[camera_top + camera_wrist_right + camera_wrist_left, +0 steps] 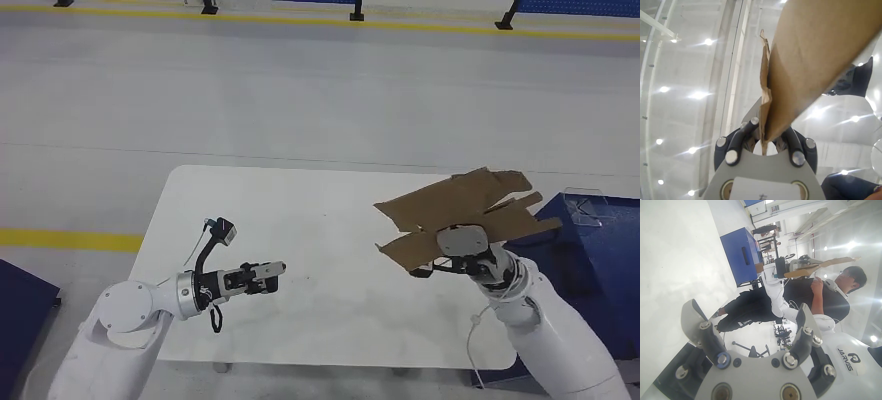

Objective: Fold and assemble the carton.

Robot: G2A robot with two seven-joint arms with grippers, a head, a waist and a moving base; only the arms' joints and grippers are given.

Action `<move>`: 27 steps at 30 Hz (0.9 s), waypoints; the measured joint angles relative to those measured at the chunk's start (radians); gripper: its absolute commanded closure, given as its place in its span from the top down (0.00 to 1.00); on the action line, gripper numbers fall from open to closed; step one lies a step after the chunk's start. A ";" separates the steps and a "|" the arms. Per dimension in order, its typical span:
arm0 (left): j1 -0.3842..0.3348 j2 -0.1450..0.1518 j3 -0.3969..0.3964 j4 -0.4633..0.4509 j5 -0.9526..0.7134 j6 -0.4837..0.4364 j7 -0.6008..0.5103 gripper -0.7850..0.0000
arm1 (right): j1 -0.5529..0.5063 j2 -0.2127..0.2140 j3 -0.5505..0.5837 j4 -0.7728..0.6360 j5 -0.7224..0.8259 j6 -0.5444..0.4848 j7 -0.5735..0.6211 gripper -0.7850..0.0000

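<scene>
The right end effector is closed down narrow on a flat, unfolded carton of brown corrugated cardboard. Its grey fingers pinch the board's edge from both sides; beyond them the sheet fans out in what looks like two layers, a thin flap standing edge-on against the broad panel. How deep the board sits in the grip I cannot make out.

Seen from above, that end effector sits at the near edge of the carton; the carton is held in the air, steeply tilted upward from the grip, over the right-hand end of the white rectangular bench. The far side of the sheet reaches past the bench's right edge, toward a dark blue cabinet standing just beside it. The carton's outline is cut with slots and loose flaps, and the sheet is open and flat.

The left end effector hangs over the left half of the bench, well apart from the carton and pointing toward it; its two fingers are spread wide with nothing between them. Past those fingers the carton shows side-on as a thin brown slab, raised clear of the bench top.
</scene>
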 measured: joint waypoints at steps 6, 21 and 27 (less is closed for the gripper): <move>0.000 0.000 0.000 0.000 0.000 0.000 0.000 1.00 | -0.038 -0.010 0.152 0.022 -0.480 -0.450 0.280 0.00; 0.000 0.000 0.000 0.000 0.000 0.000 0.000 1.00 | -0.162 -0.048 0.308 -0.042 -1.092 -1.557 0.277 0.00; 0.000 0.000 0.000 0.000 0.000 0.000 0.000 1.00 | -0.180 -0.059 0.285 -0.051 -1.436 -1.738 0.203 0.00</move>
